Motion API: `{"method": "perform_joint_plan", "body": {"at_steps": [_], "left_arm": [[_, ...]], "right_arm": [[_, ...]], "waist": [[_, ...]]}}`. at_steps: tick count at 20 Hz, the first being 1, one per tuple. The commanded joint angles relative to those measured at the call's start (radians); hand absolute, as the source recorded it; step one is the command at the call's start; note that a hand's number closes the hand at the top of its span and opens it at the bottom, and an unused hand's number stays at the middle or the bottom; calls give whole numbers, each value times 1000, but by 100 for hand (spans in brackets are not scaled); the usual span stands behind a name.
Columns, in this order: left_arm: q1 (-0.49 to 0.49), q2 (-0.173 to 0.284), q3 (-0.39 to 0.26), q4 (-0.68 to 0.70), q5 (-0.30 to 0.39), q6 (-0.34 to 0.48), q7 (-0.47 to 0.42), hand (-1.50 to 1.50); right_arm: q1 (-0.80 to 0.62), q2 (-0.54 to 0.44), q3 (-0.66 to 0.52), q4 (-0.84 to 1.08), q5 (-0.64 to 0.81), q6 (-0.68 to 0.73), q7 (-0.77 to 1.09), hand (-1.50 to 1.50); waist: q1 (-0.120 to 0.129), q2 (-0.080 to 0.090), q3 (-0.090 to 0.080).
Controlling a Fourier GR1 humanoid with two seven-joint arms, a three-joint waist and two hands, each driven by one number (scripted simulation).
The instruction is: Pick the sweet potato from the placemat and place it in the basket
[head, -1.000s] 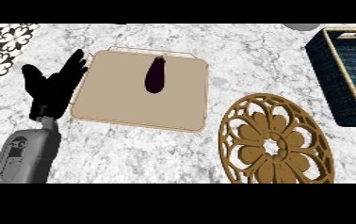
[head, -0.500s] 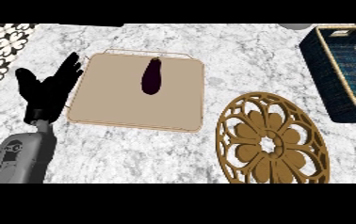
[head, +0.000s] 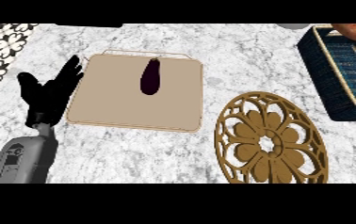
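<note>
Grey-veined white marble counter point(head: 173, 157) fills the head view, seen from steeply above.

At the left, the left hand point(head: 49, 93) rises from a grey forearm point(head: 24, 159) that comes in at the near left edge. Its black fingers are straight and spread, pointing toward the far side, holding nothing. The fingertips lie just beside the left edge of the placemat point(head: 132, 110); whether they touch it I cannot tell. The right hand does not show.

A tan placemat lies left of centre, roughly square. On its far half rests an eggplant point(head: 149, 77), dark purple, long and narrow, lying lengthwise from near to far, well apart from the hand.

At the far right edge stands the basket point(head: 327, 77), dark blue with a pale rim, only partly in view; what it holds I cannot make out. Near right of the placemat lies a round brown trivet point(head: 271, 140) with a cut-out flower pattern.

At the far left edge, a black-and-white patterned piece point(head: 12, 42) shows partly.
</note>
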Motion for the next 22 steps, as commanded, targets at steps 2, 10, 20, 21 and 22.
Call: {"method": "perform_joint_plan", "body": {"at_steps": [2,10,20,21,22], "left_arm": [[8,39,31,-10,28,-38,2,0],[2,22,25,-32,13,-1,37,0],[91,26,49,-42,9,13,16,0],[72,38,62,-4,15,0,1,0],[85,55,82,-25,45,-22,21,0]], "right_arm": [[-5,48,-3,15,15,-133,144,-150],[-14,18,-60,-187,29,-260,146,-150],[112,297,-121,-651,-42,-253,62,-150],[141,336,-120,-713,-52,-217,54,-150],[154,373,-113,-771,-56,-155,40,-150]], "waist": [[3,-4,0],[-24,-21,-1],[-89,-54,-2],[-99,-49,-3],[-97,-53,-3]]}}
